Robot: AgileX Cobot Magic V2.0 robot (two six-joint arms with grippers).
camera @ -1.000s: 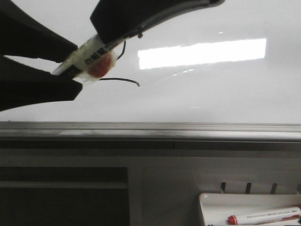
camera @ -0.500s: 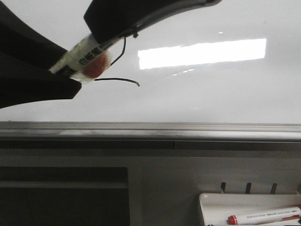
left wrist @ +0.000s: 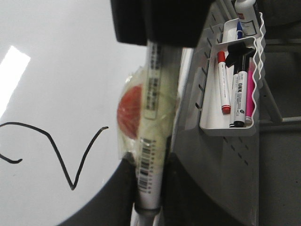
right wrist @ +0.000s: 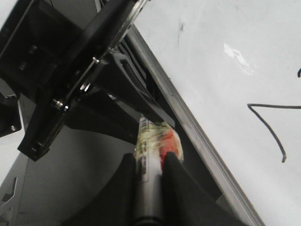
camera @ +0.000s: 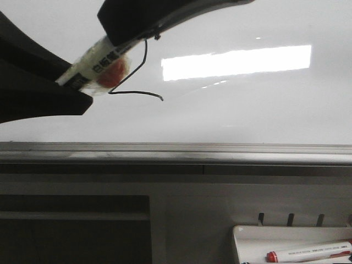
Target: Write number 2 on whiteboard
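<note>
1. Where my two arms meet at the left of the scene, both clamp one marker (camera: 93,60). It has a white barrel with a printed label and barcode, is wrapped in cloudy, wrinkled film, and has a soft red blob under the wrap.
2. My left gripper (left wrist: 148,200) has its two dark, smooth fingers pressed onto one end of the barrel, with no gap on either side.
3. My right gripper (right wrist: 150,165) pinches the same barrel just as tightly. In the front view it reaches in from the upper right as a curved black shell over the marker's far end.
4. The marker's tip is hidden, so I cannot tell whether it touches the surface.
5. The whiteboard (camera: 247,110) is glossy, flat and white, and carries one bright rectangular glare (camera: 236,61). A single dull grey metal ledge (camera: 220,151) runs along its near edge.
6. The number 2 (camera: 137,93) sits on the left part of the board, just right of the marker. It is one thin black line with a curl, a diagonal and a wavy base, and its top is covered by my right gripper in the front view.
7. A white plastic tray (camera: 247,234) with rounded corners hangs at the near right, below the ledge.
8. The left wrist view shows a red-capped pen (left wrist: 223,84), a black-capped pen (left wrist: 239,94) and a pink one (left wrist: 249,94) in the tray, but I cannot count the rest.
</note>
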